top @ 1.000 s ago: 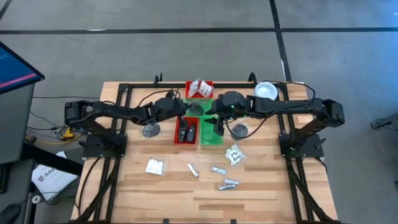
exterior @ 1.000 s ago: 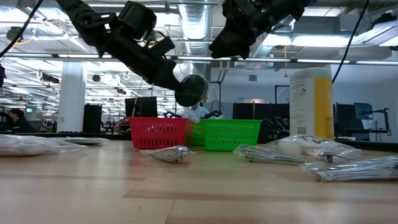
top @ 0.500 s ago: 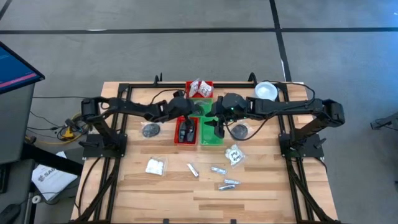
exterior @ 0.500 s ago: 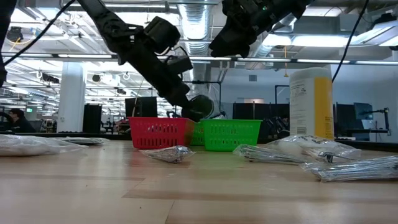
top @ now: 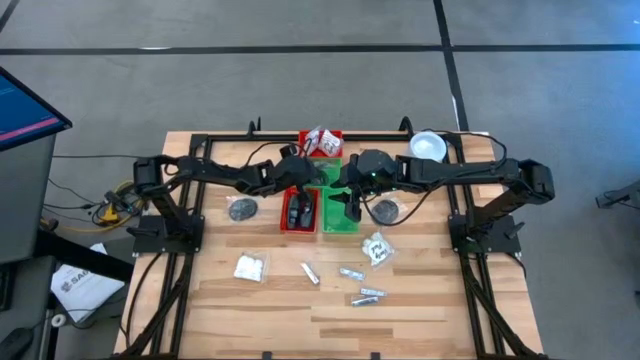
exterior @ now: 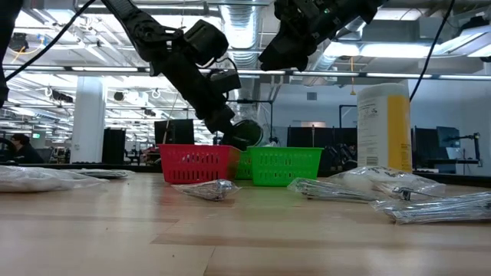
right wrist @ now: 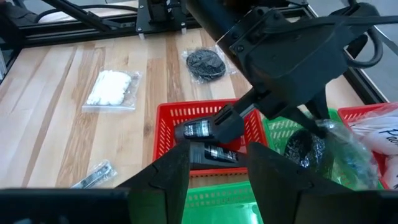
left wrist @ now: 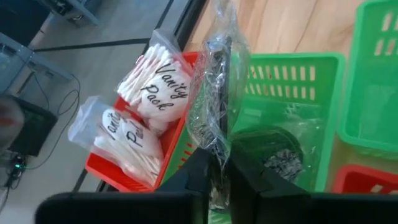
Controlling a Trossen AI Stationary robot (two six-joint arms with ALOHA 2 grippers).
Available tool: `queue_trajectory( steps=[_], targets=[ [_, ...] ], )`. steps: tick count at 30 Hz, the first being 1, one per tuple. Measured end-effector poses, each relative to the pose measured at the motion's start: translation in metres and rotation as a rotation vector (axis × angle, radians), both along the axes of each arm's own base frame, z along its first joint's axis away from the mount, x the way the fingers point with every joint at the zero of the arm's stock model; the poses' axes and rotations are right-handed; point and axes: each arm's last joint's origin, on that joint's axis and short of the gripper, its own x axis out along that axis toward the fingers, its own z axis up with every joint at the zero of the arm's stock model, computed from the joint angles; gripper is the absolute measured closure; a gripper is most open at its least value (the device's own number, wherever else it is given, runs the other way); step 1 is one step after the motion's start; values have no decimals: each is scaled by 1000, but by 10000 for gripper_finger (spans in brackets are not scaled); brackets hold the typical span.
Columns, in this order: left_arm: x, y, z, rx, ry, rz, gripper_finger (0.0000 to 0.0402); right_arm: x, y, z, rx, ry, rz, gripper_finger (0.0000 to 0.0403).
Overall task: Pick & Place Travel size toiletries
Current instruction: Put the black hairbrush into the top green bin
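Left gripper (left wrist: pixel 214 180) has come down a little over the rear green tray (left wrist: pixel 298 68), jaws pinching a bagged tin (left wrist: pixel 214 99). Right gripper (right wrist: pixel 217 163) is hovering over the front trays, jaws parted, holding nothing.

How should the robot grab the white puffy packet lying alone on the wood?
The white packet lies flat, clear of other things. Probably best to come straight down from above and pinch across its narrower width at the middle, where the filling bulges; the flat plastic edges hug the table and give little to grip.
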Motion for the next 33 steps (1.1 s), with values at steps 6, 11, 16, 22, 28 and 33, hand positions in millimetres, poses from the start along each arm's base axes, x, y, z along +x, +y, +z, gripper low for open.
queue_trajectory(
  steps=[6, 11, 16, 22, 28, 33],
  targets=[
    [1, -5, 0, 13, 15, -27, 328, 0, 0, 0, 1, 5, 0, 251],
    [1, -5, 0, 11, 15, -25, 297, -1, 0, -2, 3, 22, 0, 250],
    [-2, -10, 4, -21, 4, -12, 275, -3, 1, -4, 7, 50, 0, 248],
    [-10, -27, 23, -46, -13, -35, 263, -5, 1, -6, 12, 81, 0, 249],
    [-21, -43, 49, -133, -125, -26, 266, -11, 4, -14, 29, 187, 5, 253],
    [-25, -60, 64, -258, -207, -123, 273, -22, 8, -24, 80, 341, -15, 250]
  ],
)
